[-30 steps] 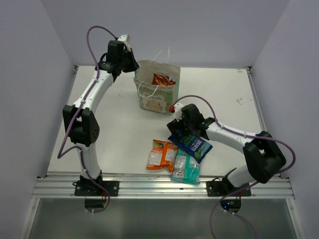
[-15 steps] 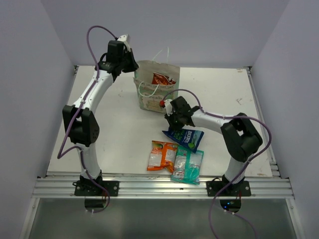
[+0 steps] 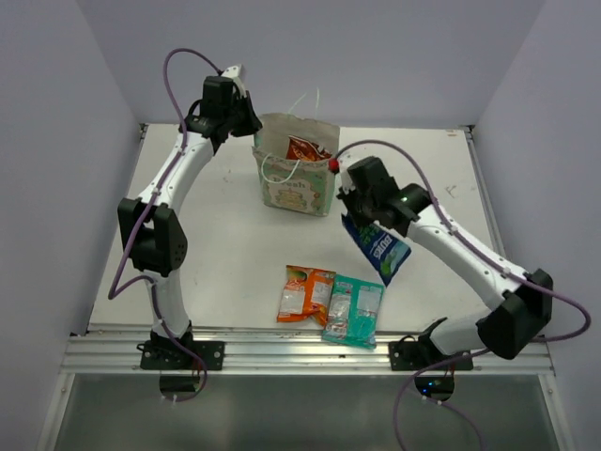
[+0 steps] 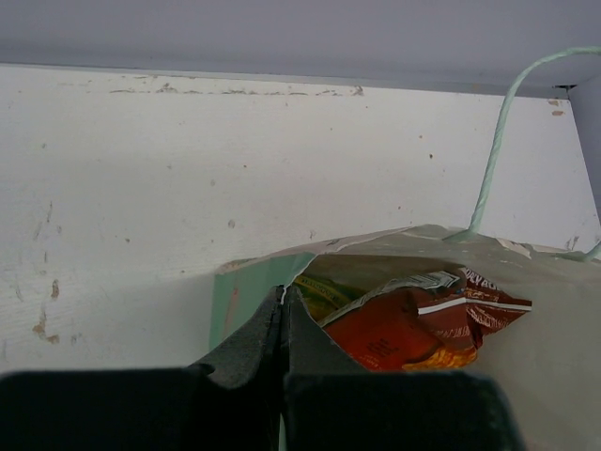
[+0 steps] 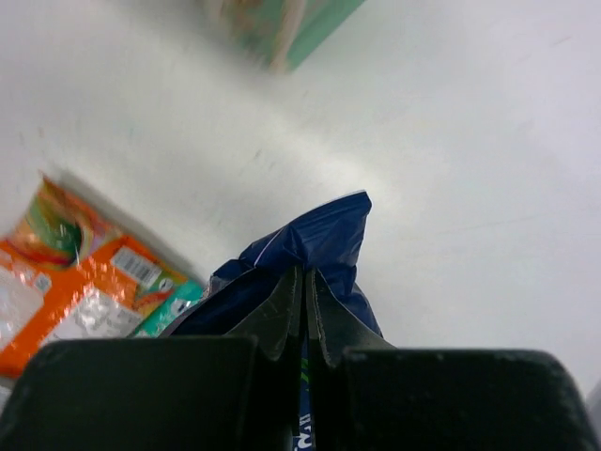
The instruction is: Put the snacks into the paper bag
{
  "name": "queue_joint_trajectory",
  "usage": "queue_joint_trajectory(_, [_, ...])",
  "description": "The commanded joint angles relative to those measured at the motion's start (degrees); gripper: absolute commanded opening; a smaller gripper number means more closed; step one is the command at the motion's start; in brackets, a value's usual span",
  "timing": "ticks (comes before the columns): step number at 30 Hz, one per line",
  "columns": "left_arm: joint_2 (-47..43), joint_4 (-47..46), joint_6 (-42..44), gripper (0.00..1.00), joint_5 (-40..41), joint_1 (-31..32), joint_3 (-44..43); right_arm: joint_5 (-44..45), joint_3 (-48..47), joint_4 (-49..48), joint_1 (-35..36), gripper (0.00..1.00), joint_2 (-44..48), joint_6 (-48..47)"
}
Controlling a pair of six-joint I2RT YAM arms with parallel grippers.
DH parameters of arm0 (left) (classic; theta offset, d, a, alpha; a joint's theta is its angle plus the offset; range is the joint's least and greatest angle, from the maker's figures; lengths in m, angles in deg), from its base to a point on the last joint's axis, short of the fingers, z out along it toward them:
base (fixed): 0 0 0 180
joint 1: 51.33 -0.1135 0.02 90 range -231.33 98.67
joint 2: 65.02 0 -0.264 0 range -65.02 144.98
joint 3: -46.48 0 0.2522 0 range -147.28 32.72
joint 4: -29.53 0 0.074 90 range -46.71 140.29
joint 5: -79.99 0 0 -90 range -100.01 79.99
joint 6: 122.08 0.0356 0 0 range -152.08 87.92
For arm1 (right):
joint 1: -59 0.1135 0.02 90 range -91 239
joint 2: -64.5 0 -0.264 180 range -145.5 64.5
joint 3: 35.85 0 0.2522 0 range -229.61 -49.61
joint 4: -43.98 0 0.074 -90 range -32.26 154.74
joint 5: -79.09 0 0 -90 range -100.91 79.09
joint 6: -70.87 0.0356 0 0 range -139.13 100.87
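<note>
Noting right gripper (image 3: 351, 209), lately spread, now pinches the dark blue packet (image 3: 379, 250) off the bench (image 3: 225, 254), ready for the paper bag (image 3: 291, 193); my left gripper (image 4: 284, 310) pinches its rim.

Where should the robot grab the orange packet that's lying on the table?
Probably its far short end, from straight above. The orange-white packet lies flat on the table, and the teal-white packet lies against its right edge. The far end sits clear, so jaws could pinch the crinkly seal there.
</note>
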Motion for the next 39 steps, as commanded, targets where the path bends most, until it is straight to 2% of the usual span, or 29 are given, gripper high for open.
queue_joint_trajectory(1, [0.6,-0.2,0.0,0.0,-1.9,0.2,-2.5,15.5,-13.2,6.8,-0.1,0.0,5.2,-3.2])
queue_joint_trajectory(3, [0.7,-0.3,0.0,0.0,-2.1,0.1,-2.7,21.4,-21.0,5.2,-0.1,0.0,3.2,-7.0])
queue_joint_trajectory(5, [0.7,-0.4,-0.1,0.0,-2.3,0.2,-2.8,23.0,-24.9,-3.0,-0.3,0.0,1.8,-8.9])
queue_joint_trajectory(10, [0.1,-0.7,-0.1,0.0,-2.6,0.2,-2.7,19.9,-27.7,-29.6,-0.6,0.0,-5.2,-9.9])
queue_joint_trajectory(16, [-2.2,-0.6,-0.2,0.0,-2.1,0.2,-0.5,17.5,-35.2,-51.1,0.0,0.0,-14.8,-10.4])
queue_joint_trajectory(19, [-4.0,-0.5,-0.5,0.0,-1.9,0.2,1.5,16.9,-40.4,-56.9,1.1,0.0,-17.7,-12.9])
queue_joint_trajectory(26, [-6.8,-0.3,-0.7,0.0,-1.2,0.2,4.3,14.1,-53.9,-60.0,4.0,0.0,-25.9,-13.4])
queue_joint_trajectory(29, [-7.4,-0.1,-0.9,0.0,-1.1,0.2,5.0,13.8,-55.7,-59.0,4.9,0.0,-28.2,-11.4])
queue_joint_trajectory(31, [-8.0,-0.2,-1.1,0.0,-0.8,0.3,5.5,13.5,-54.1,-58.5,5.3,0.0,-28.2,-9.1])
queue_joint_trajectory(39, [-9.8,-0.7,-1.5,0.0,-0.9,0.3,7.9,14.6,-32.8,-60.0,6.8,0.0,-23.7,-4.7])
